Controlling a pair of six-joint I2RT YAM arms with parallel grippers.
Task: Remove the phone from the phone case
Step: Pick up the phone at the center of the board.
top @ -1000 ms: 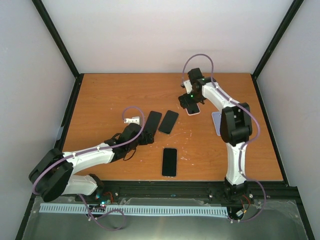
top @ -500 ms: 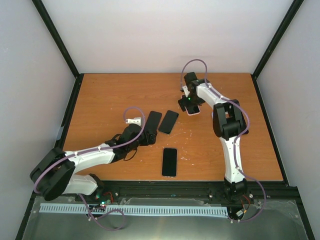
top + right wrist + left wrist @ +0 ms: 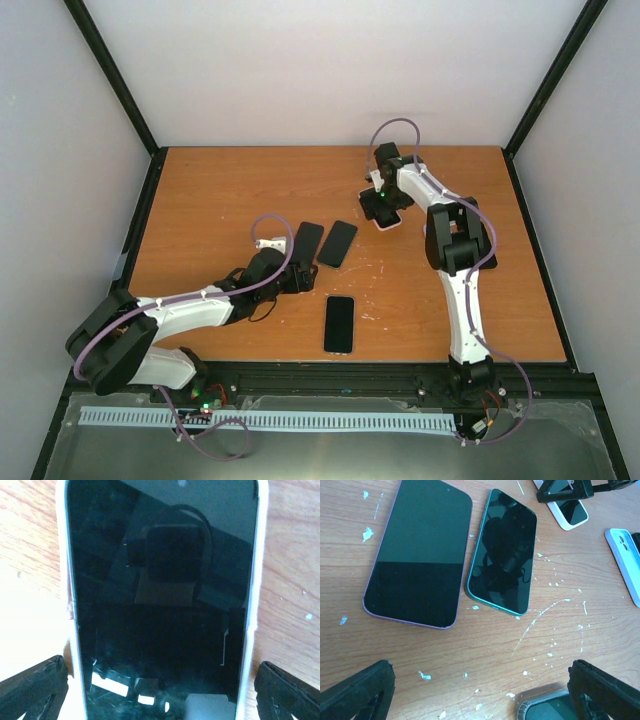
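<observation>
A phone in a white case [image 3: 160, 605] lies screen up at the back right of the table [image 3: 388, 220]. My right gripper [image 3: 160, 700] is open just above it, with one fingertip [image 3: 30, 687] outside each long edge of the case; in the top view it [image 3: 382, 205] hangs over the phone. My left gripper [image 3: 480, 700] is open and empty low over the wood, near the middle of the table [image 3: 298, 278]. The white-cased phone also shows far off in the left wrist view [image 3: 568, 515].
A purple-edged phone [image 3: 417, 555] and a teal-edged phone [image 3: 505, 552] lie side by side ahead of the left gripper. A grey-cased phone [image 3: 545, 709] lies near its right finger, toward the front edge [image 3: 339, 323]. A pale blue case [image 3: 625, 562] lies to the right.
The right arm's elbow has folded in and its gripper has settled over the white-cased phone. The left gripper has crept slightly forward and right.
</observation>
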